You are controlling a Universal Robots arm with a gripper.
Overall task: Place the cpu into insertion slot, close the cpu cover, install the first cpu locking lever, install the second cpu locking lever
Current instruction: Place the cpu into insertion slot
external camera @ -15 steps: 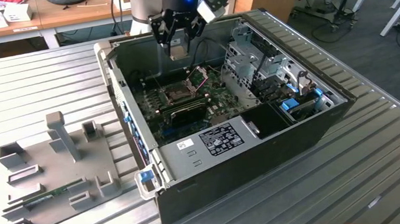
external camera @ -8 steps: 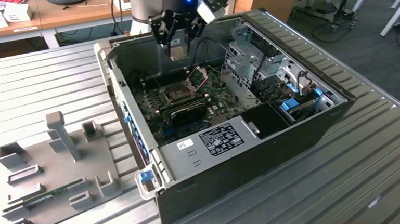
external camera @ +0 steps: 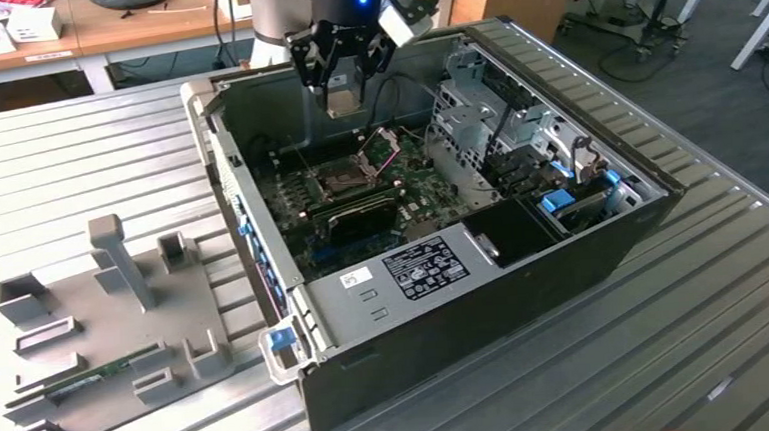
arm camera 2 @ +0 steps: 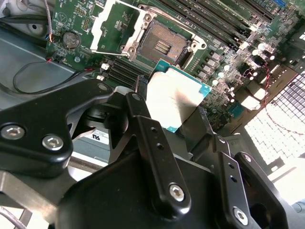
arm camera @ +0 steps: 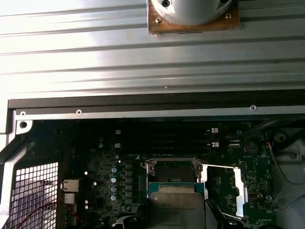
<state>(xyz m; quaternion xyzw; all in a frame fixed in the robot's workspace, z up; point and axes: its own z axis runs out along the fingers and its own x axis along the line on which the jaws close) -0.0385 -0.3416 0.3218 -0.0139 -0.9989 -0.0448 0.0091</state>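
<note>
My gripper point(external camera: 346, 96) hangs above the open computer case, shut on the cpu point(external camera: 347, 102), a pale tan square held by its edges. In both wrist views the cpu point(arm camera 2: 174, 98) point(arm camera: 177, 207) sits between the black fingers point(arm camera 2: 143, 124), above the board and apart from it. The insertion slot point(arm camera 2: 164, 45) point(arm camera: 174, 171) point(external camera: 342, 183) lies bare and dark inside its silver frame, just beyond the chip. Beside the slot, the cpu cover point(arm camera 2: 112, 26) point(arm camera: 237, 191) is swung open. A thin locking lever point(arm camera: 217, 166) stands out from the slot's edge.
Long black memory slots point(arm camera: 162, 138) run beside the socket. A grey drive cage point(external camera: 486, 119) and the case walls point(external camera: 221, 155) hem in the board. A grey fixture tray point(external camera: 111, 322) with upright posts lies on the ribbed table at the exterior view's left.
</note>
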